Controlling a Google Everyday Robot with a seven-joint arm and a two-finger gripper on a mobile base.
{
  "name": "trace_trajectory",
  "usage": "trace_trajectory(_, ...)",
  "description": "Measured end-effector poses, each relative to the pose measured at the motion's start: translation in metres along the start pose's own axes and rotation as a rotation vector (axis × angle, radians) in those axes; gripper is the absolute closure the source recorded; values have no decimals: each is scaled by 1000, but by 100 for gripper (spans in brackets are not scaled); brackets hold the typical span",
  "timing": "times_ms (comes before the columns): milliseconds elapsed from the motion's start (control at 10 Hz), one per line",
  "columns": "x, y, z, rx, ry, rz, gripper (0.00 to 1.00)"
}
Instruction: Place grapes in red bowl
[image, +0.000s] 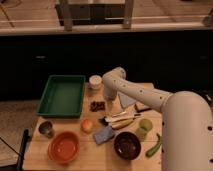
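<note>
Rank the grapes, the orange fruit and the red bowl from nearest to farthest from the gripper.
1. grapes: just left of the gripper, which hangs over mid-table.
2. orange fruit: farther toward the front and left.
3. red bowl: front-left part of the table, farthest.

light: dim, warm | back: dark cabinet fronts (50, 57) across the full width, behind a wooden table (37, 159) | above: pale ledge (165, 27) running along the cabinets' top | top: tan surface, grey metal posts (65, 15) standing on it | left: grey speckled floor (15, 112) beside table
</note>
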Motion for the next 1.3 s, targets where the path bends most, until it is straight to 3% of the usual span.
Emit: trace_trajectory(1300, 3, -6, 9, -19, -16, -2, 20)
